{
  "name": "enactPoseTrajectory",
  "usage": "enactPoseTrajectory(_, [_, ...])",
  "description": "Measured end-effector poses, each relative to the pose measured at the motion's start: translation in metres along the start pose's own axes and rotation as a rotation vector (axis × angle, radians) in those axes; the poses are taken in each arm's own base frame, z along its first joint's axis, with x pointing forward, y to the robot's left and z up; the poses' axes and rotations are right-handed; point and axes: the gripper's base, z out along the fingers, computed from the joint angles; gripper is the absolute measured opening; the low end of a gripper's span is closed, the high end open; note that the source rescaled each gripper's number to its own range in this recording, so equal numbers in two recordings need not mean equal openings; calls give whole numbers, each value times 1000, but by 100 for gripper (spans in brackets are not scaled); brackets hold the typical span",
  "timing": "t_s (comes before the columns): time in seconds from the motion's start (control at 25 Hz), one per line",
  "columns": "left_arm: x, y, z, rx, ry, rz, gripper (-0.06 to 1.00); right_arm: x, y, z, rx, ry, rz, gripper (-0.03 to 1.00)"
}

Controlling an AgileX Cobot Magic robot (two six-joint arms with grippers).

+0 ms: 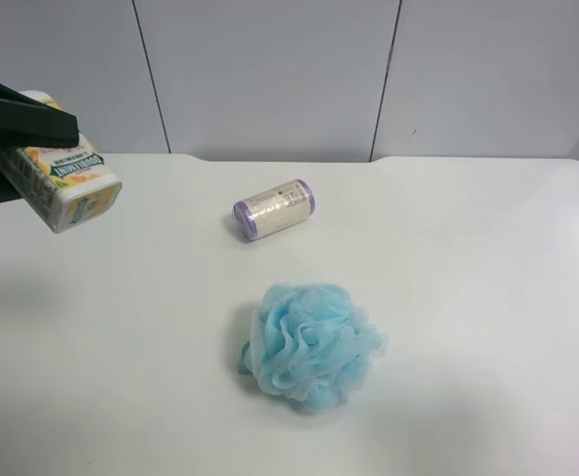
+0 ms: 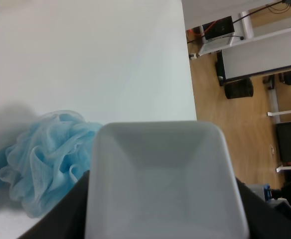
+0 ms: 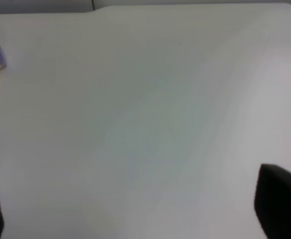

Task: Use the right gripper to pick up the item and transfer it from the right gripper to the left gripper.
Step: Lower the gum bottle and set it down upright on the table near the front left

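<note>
Wooden floor shows only in left wrist view; left tool clamps the item, right tool gapes.

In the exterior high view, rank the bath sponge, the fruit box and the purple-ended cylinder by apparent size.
1. blue bath sponge
2. fruit box, though it is held off the table, probably nearer the camera, and partly covered
3. purple-ended cylinder

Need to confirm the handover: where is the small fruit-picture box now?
The item is at the exterior high view's far left, held above the table in the shut left gripper, well apart from the purple-ended cylinder and the blue sponge.
</note>
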Motion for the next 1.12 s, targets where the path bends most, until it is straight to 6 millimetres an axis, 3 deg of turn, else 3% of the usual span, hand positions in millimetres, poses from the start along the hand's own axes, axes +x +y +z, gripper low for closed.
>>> enactPoseTrajectory(0.56, [-10, 10, 4, -72, -68, 49, 0, 0, 0, 0, 0, 0, 0, 100])
enactPoseTrajectory(1.12, [-29, 75, 47, -296, 84, 59, 0, 0, 0, 0, 0, 0, 0, 100])
